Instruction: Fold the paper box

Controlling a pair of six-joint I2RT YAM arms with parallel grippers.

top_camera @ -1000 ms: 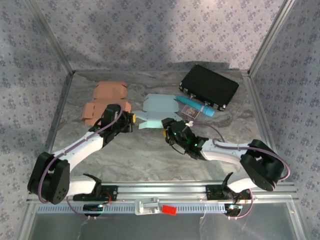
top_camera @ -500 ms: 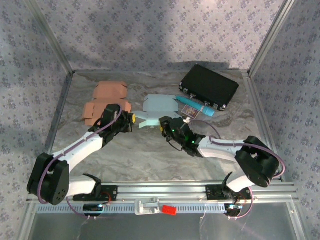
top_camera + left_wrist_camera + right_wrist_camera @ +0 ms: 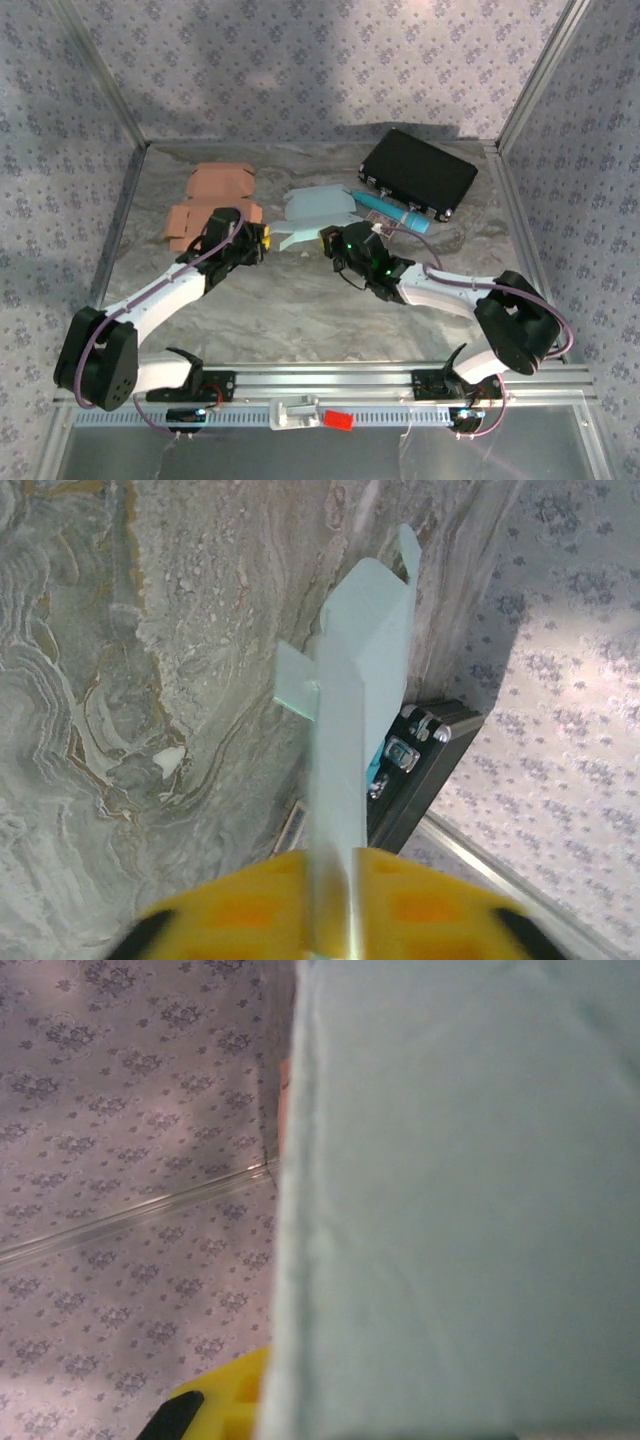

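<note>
The light blue paper box (image 3: pixel 318 210) is an unfolded blank at mid-table, partly raised off the surface. My left gripper (image 3: pixel 268 238) is at its left edge. In the left wrist view the box (image 3: pixel 360 640) stands edge-on, running away from the two yellow pads (image 3: pixel 250 905), which are opening around it. My right gripper (image 3: pixel 328 240) is shut on the box's near right edge. In the right wrist view the blue sheet (image 3: pixel 460 1210) is right up against the camera, with one yellow finger (image 3: pixel 225 1400) showing at the bottom left.
A black case (image 3: pixel 418 172) lies at the back right. A teal tube (image 3: pixel 395 212) lies on a small card between the case and the box. A brown cardboard blank (image 3: pixel 215 195) lies at the back left. Metal frame posts and patterned walls enclose the table.
My right gripper moved up and toward the back of the table to the box's near edge and closed on it. The box has tilted and risen slightly. The left arm has barely moved.
</note>
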